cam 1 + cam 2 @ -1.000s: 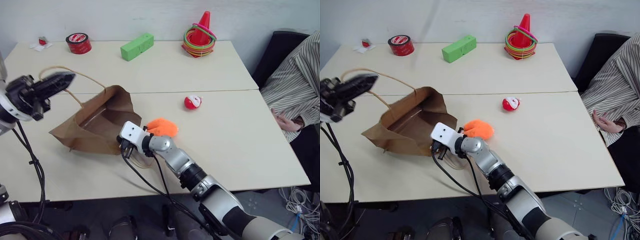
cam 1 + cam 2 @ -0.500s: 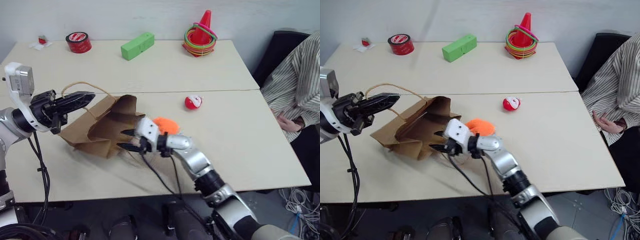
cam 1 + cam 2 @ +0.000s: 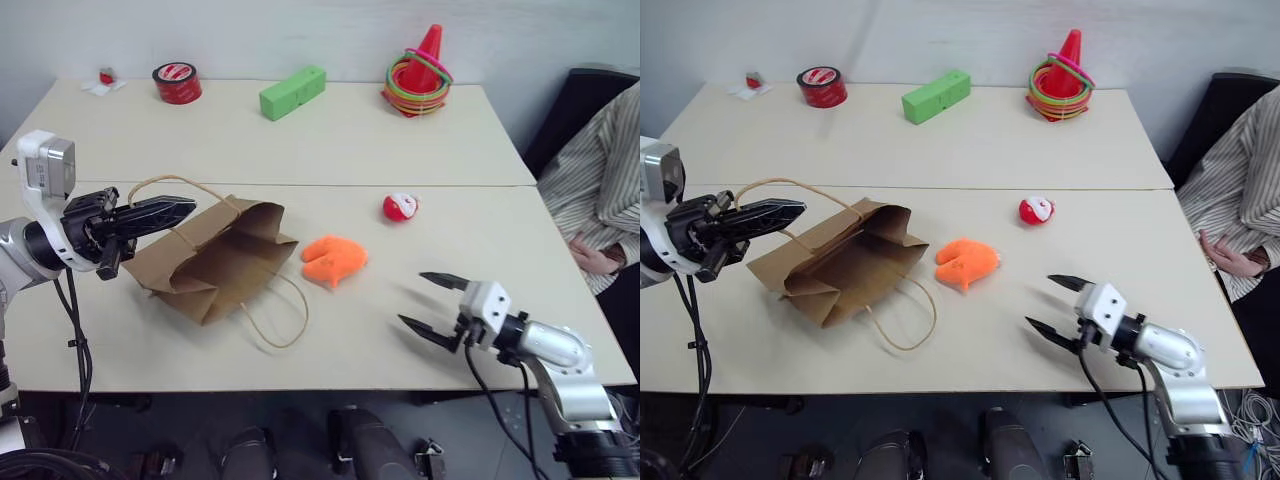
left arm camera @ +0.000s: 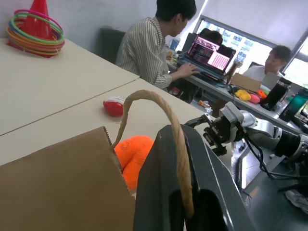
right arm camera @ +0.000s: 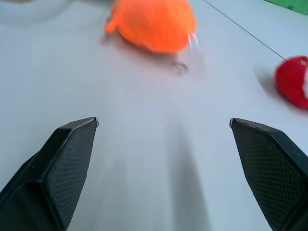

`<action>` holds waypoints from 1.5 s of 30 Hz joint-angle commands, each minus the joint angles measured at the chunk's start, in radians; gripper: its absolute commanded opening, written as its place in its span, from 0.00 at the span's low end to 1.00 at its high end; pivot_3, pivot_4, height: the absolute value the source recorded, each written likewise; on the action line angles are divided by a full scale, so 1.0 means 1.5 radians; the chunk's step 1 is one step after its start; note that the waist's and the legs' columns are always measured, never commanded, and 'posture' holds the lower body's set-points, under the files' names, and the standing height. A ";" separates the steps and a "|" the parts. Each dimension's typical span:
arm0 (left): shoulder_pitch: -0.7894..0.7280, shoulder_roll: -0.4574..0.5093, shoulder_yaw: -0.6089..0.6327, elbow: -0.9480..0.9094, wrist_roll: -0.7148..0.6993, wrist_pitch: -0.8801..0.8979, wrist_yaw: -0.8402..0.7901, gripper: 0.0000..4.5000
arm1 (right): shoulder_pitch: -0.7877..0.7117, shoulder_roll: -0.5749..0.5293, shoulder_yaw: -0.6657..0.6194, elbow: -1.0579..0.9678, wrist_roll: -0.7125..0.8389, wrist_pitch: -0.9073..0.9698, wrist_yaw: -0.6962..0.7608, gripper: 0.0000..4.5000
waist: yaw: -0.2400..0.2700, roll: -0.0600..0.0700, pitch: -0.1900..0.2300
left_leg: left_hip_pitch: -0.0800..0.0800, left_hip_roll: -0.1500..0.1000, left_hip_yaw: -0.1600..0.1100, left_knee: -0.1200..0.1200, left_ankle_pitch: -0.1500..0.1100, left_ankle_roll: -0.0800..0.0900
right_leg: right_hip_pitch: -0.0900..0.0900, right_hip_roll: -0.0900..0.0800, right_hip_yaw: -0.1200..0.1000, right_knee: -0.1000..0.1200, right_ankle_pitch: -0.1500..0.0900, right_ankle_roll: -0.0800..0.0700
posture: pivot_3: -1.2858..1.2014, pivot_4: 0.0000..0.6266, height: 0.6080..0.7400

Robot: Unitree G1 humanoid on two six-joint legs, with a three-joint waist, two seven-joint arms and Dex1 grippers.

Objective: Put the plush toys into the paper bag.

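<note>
The brown paper bag (image 3: 215, 265) lies on its side left of centre, its mouth facing the toys. My left gripper (image 3: 186, 208) is shut on the bag's upper cord handle (image 4: 177, 144), holding it just above the bag. The other handle loops loose on the table. The orange plush toy (image 3: 334, 259) lies just right of the bag's mouth, outside it. The small red-and-white plush toy (image 3: 400, 207) sits farther back and to the right. My right gripper (image 3: 411, 298) hovers open and empty near the table's front edge, right of the orange toy.
Along the far edge stand a red tape roll (image 3: 177, 82), a green block (image 3: 292, 92) and an orange cone with coloured rings (image 3: 421, 72). A person in a striped shirt (image 3: 600, 170) sits at the table's right side.
My right gripper has left the bag's mouth, swung far to the right along the front edge and opened. The left gripper sank a little with the handle, and the bag has sagged flatter.
</note>
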 commanded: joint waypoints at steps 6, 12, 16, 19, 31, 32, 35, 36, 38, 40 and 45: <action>0.001 0.020 0.002 0.011 0.030 -0.017 -0.018 0.00 | -0.225 0.075 0.158 0.013 -0.070 0.033 -0.016 1.00 | -0.021 0.001 0.001 | 0.000 0.000 0.000 0.000 0.001 -0.002 | -0.001 0.001 0.000 0.002 0.001 -0.001 | 0.52 0.24 1.00; -0.010 0.025 -0.009 0.007 0.046 -0.019 -0.028 0.00 | -0.391 0.126 0.254 0.163 -0.164 0.097 -0.038 0.96 | -0.009 0.001 0.001 | -0.002 0.001 -0.001 -0.001 0.001 -0.002 | -0.002 0.001 -0.001 0.002 -0.001 -0.001 | 0.52 0.24 1.00; -0.016 0.024 -0.011 0.004 0.051 -0.020 -0.029 0.00 | -0.452 0.125 0.287 0.222 -0.186 0.188 -0.011 0.72 | -0.006 0.001 0.001 | -0.003 0.000 0.000 0.001 0.000 0.000 | -0.002 -0.001 -0.001 0.001 -0.001 -0.001 | 0.52 0.24 1.00; -0.023 0.019 -0.015 0.002 0.054 -0.022 -0.028 0.00 | -0.476 0.131 0.278 0.231 -0.168 0.184 -0.004 0.48 | -0.007 0.001 0.001 | -0.002 0.000 0.000 0.002 0.000 0.000 | -0.001 -0.001 -0.001 0.002 -0.001 0.000 | 0.52 0.24 1.00; -0.083 -0.015 -0.044 -0.003 0.043 -0.021 -0.027 0.00 | -0.435 0.008 0.206 0.007 0.046 0.342 0.185 0.07 | 0.004 0.002 0.001 | -0.002 0.001 0.000 0.001 -0.001 0.000 | -0.002 0.000 -0.001 0.001 -0.001 0.000 | 0.52 0.24 1.00; -0.092 -0.025 -0.039 -0.003 0.037 -0.021 -0.020 0.00 | -0.438 0.017 0.216 -0.013 0.048 0.366 0.176 0.07 | 0.003 0.002 0.001 | -0.002 0.001 0.000 0.001 -0.001 0.000 | -0.002 0.000 0.000 0.002 -0.001 0.000 | 0.52 0.24 1.00; -0.101 -0.029 -0.041 -0.017 0.022 -0.001 -0.019 0.00 | -0.454 0.085 0.250 -0.048 0.049 0.420 0.127 0.07 | -0.003 0.002 0.001 | -0.001 0.001 -0.001 0.002 0.000 -0.001 | -0.002 0.000 0.000 0.003 -0.001 0.000 | 0.52 0.24 1.00; -0.099 -0.027 -0.043 -0.026 0.013 0.011 -0.022 0.00 | -0.467 0.126 0.272 -0.039 0.031 0.446 0.088 0.07 | -0.006 0.002 0.001 | -0.001 0.001 -0.001 0.002 0.000 -0.001 | -0.002 0.000 0.000 0.004 -0.001 0.000 | 0.52 0.24 1.00; -0.095 -0.022 -0.046 -0.042 -0.002 0.031 -0.026 0.00 | -0.500 0.194 0.313 0.005 -0.017 0.477 0.024 0.07 | -0.012 0.002 0.001 | -0.001 0.001 -0.001 0.001 0.000 -0.002 | -0.003 0.000 0.000 0.005 -0.001 0.000 | 0.52 0.24 1.00; -0.090 -0.020 -0.049 -0.056 -0.007 0.040 -0.028 0.00 | -0.527 0.237 0.320 0.037 -0.031 0.487 -0.010 0.07 | -0.010 0.002 0.001 | -0.003 0.001 0.000 0.001 0.001 -0.002 | -0.005 0.000 0.000 0.006 -0.002 -0.001 | 0.52 0.24 1.00; -0.076 -0.019 -0.047 -0.079 -0.013 0.050 -0.025 0.00 | -0.574 0.271 0.332 0.067 -0.031 0.474 -0.007 0.07 | -0.005 0.001 0.001 | -0.007 0.000 0.000 0.002 0.001 -0.001 | -0.008 -0.001 0.000 0.006 -0.002 -0.001 | 0.52 0.24 1.00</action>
